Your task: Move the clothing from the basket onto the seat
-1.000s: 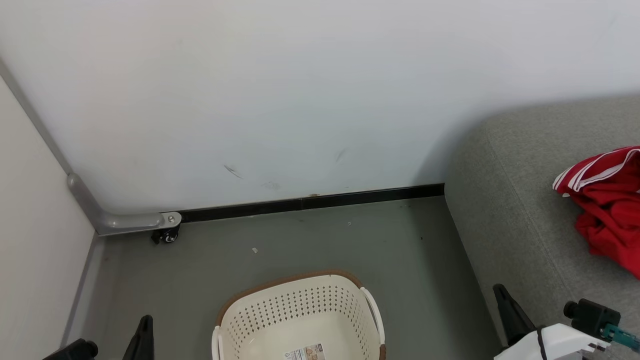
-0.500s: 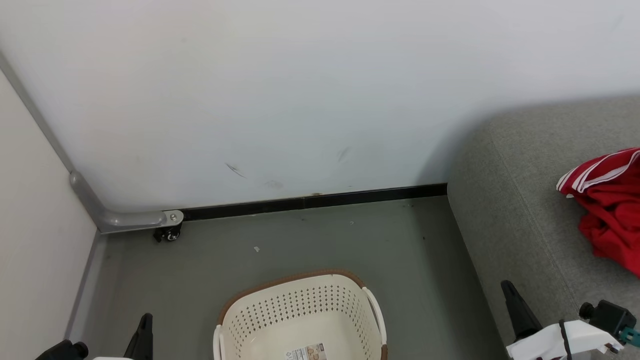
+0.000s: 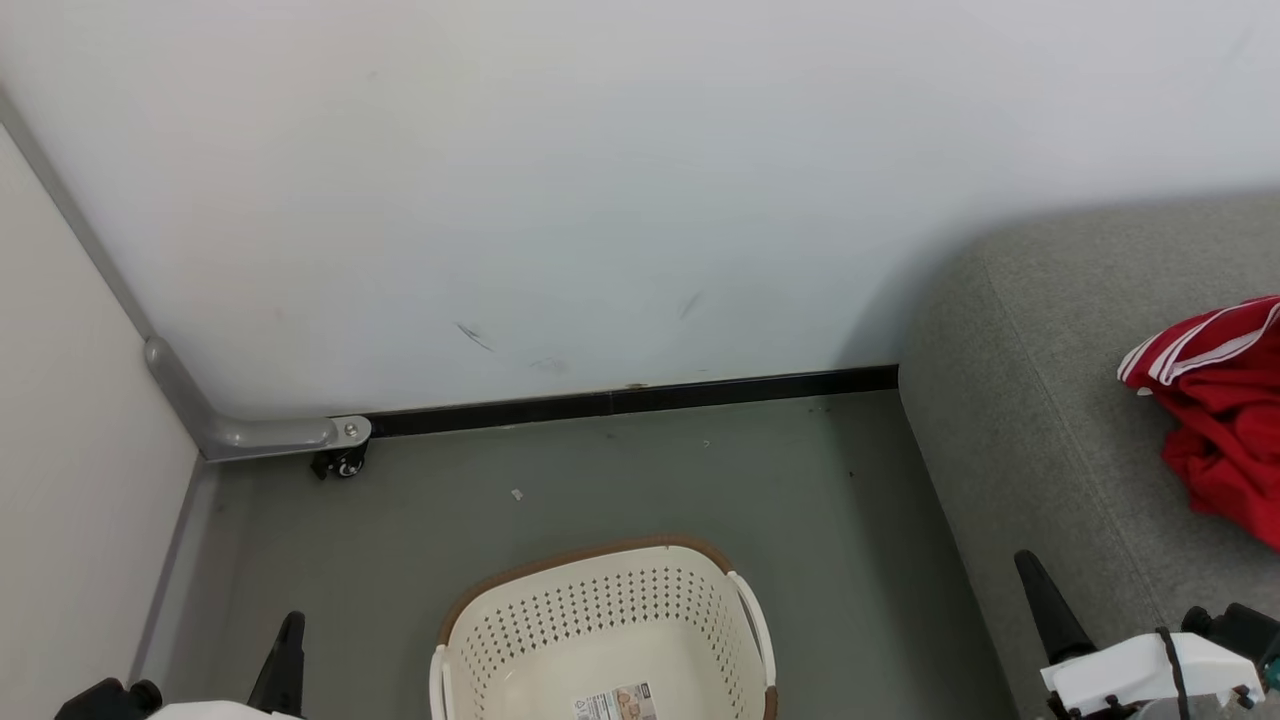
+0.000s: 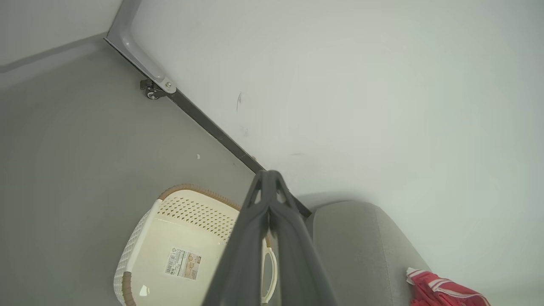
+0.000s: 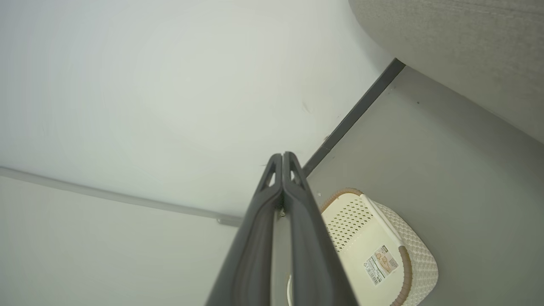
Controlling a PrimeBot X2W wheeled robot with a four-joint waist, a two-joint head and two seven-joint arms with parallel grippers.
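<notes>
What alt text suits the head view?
Empty cream basket on the grey floor by a white wall; red clothing lies on the grey seat at right. Left gripper and right gripper, both shut, show at the bottom corners.

**Site type: home-style corner mocked up in a partitioned test bay**

The walls are plain white panels (image 3: 600,200) meeting at a corner, bare apart from a few dark scuff marks (image 3: 470,338). A grey metal frame (image 3: 250,436) runs down the corner and along the foot, ending at a small black caster (image 3: 343,466). This marks a movable screen rather than a built wall. A black base strip (image 3: 630,402) edges the rear panel. The floor (image 3: 620,480) is smooth grey sheet with specks of debris. The furnishings are domestic but sparse: a grey fabric seat (image 3: 1040,420), a cream laundry basket (image 3: 600,610) on the floor, and red clothing (image 3: 1220,450) lying on the seat. Finding: a lab or studio set, not a lived-in home.
</notes>
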